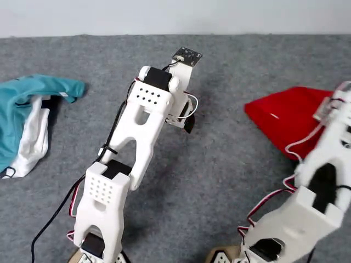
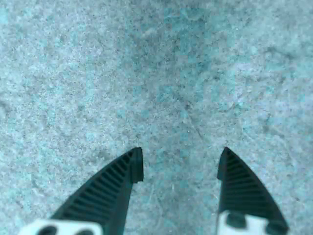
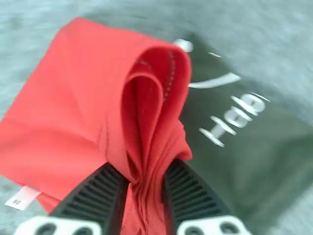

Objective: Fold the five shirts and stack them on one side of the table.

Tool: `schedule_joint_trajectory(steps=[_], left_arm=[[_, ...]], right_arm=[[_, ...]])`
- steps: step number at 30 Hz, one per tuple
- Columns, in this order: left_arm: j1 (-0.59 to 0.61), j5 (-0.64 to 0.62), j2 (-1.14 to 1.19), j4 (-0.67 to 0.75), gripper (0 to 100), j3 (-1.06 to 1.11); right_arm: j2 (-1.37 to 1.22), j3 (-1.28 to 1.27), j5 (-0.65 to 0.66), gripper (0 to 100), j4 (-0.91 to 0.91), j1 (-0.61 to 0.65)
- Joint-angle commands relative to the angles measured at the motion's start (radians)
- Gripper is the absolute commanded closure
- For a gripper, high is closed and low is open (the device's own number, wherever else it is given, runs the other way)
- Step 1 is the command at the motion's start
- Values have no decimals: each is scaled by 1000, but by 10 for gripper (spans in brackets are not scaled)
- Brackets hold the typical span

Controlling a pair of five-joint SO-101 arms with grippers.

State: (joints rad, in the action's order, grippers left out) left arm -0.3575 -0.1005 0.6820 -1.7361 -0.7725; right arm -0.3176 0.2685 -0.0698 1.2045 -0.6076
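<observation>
Two arms, both mine, stand side by side at a grey felt counter [image 1: 219,181].

Left arm [image 1: 137,126]: extended over the middle of the counter, wrist tipped downward. My left jaws are spread apart with nothing between them. In the left wrist view, the two ribbed black fingers [image 2: 110,188] frame bare felt.

Right arm [image 1: 318,186]: at the right edge of the high view, wrist above the red shirt [image 1: 290,118]. My right jaws are clenched on a bunched fold of the red shirt [image 3: 98,107]. The cloth rises between the two fingers [image 3: 93,196] in a rounded loop, and the remainder hangs from the jaws above the counter. A small white label [image 3: 22,198] shows at one edge of the red cloth. A dark shirt [image 3: 244,147] with pale print lies below the red shirt, on the side opposite the label.

Teal shirt [image 1: 27,104]: crumpled at the left edge of the counter, well apart from both arms.

White shirt [image 1: 35,137]: bunched against the teal shirt and partly under it.
</observation>
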Motion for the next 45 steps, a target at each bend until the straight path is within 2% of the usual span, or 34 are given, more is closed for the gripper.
schedule_joint_trajectory(steps=[1,11,18,26,34,39,45], left_arm=[[0,11,-64,-17,749,-4],[0,11,-64,-17,749,-2],[8,11,-74,-18,746,-4],[34,11,-166,-18,746,-12],[262,9,-315,-18,746,-1],[535,5,-331,-17,746,33],[838,5,-219,-15,746,84]], right_arm=[[67,41,-12,988,41,-105],[-71,-101,-12,976,-22,-265],[-90,-95,-64,750,79,-383],[120,-95,-58,754,180,-484],[312,-101,-3,755,275,-456],[389,-101,95,756,343,-453],[435,-103,158,757,352,-430]])
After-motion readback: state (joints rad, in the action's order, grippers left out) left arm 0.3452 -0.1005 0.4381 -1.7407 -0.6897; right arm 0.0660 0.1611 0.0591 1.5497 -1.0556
